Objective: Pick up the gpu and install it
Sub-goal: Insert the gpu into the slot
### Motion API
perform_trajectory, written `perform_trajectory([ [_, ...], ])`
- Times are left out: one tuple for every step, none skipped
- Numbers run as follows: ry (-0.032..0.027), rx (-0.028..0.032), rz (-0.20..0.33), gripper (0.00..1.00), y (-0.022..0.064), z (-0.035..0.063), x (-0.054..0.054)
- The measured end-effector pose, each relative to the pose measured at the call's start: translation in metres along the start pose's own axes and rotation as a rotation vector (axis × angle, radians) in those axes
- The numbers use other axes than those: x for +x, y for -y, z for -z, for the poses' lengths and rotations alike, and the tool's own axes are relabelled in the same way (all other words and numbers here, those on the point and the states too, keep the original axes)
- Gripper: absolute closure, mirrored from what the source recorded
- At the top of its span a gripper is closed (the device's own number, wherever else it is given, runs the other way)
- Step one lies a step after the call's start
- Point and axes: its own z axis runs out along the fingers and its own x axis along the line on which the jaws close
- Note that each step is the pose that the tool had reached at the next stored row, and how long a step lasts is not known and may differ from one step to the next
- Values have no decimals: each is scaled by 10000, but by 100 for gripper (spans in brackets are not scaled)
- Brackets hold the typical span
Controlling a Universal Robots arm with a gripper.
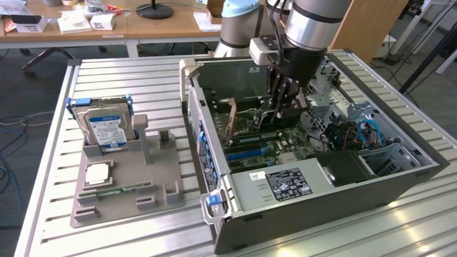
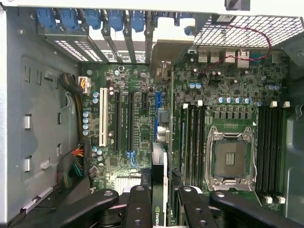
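Observation:
The gpu (image 2: 165, 185) is seen edge-on in the wrist view as a thin card with a green logo, running from between my fingers toward its metal bracket at the case's rear slots. My gripper (image 2: 161, 197) is shut on it, with black fingers (image 2: 140, 202) on either side. In the exterior view the gripper (image 1: 284, 110) reaches down into the open computer case (image 1: 400, 176). The gpu's brownish back (image 1: 230, 122) stands upright over the motherboard's expansion slots (image 2: 116, 118). Whether its edge sits in a slot I cannot tell.
On the exterior view's left, a grey holder (image 1: 153, 182) carries a hard drive (image 1: 107, 126), a memory stick (image 1: 117, 188) and a square chip (image 1: 96, 172). Inside the case are the power supply (image 1: 286, 184), the CPU socket (image 2: 230, 159) and cables (image 2: 71, 166). Desks stand behind.

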Motion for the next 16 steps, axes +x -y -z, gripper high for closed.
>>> perform_trajectory([
  [5,2,-2,74,-2,-11,0],
  [4,2,-4,74,-5,-26,0],
  [3,1,-2,74,-6,-43,1],
  [2,1,-1,74,-8,-62,1],
  [3,1,0,74,-9,-80,1],
  [3,1,0,74,-11,-97,2],
  [3,1,1,74,-12,-114,2],
  [2,1,0,74,-13,-130,2],
  [2,0,0,74,-14,-145,3],
  [2,1,0,74,-15,-160,3],
  [2,1,0,74,-16,-170,3],
  [3,1,0,74,-17,-180,3],
  [2,1,0,74,-19,-191,3],
  [2,1,-1,74,-21,-203,3],
  [3,1,-1,74,-22,-214,3],
  [2,1,-1,74,-24,-225,3],
])
